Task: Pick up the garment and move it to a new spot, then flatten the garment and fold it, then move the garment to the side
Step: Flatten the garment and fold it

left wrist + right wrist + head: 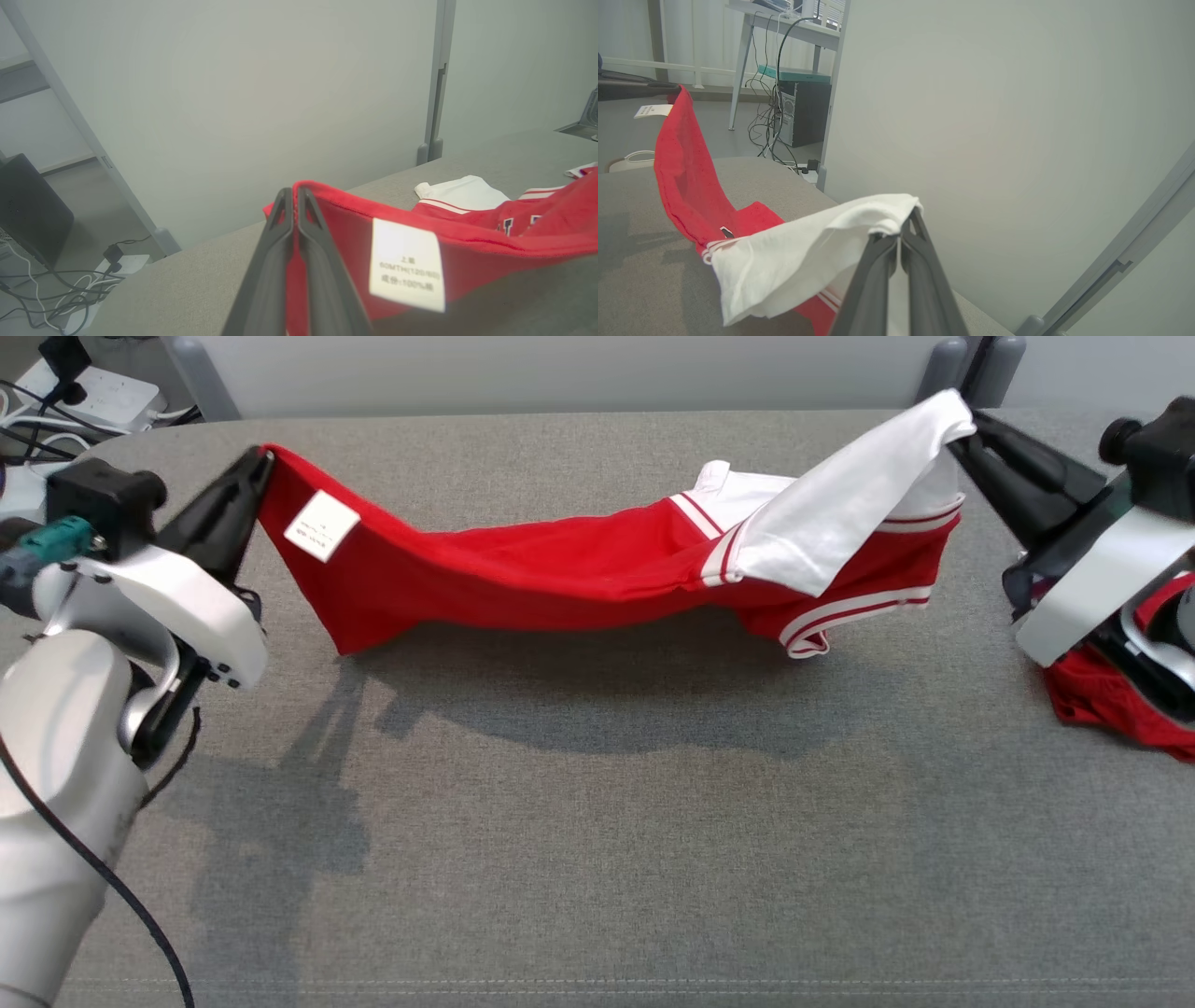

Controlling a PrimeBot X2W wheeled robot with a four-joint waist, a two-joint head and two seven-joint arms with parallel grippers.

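The garment (560,569) is a red top with white sleeves and striped trim, stretched in the air above the grey table (597,821). My left gripper (263,457) is shut on its red hem at the far left, beside a white care label (322,525). My right gripper (962,429) is shut on a white sleeve at the far right. The middle sags and its lowest edge hangs close over the table. In the left wrist view the gripper (294,191) pinches red cloth (467,247); in the right wrist view the gripper (908,217) pinches white cloth (808,252).
A second red piece of cloth (1111,705) lies on the table's right side under my right arm. A pale wall panel (560,373) runs behind the table's far edge. Power strips and cables (84,392) sit on the floor at the far left.
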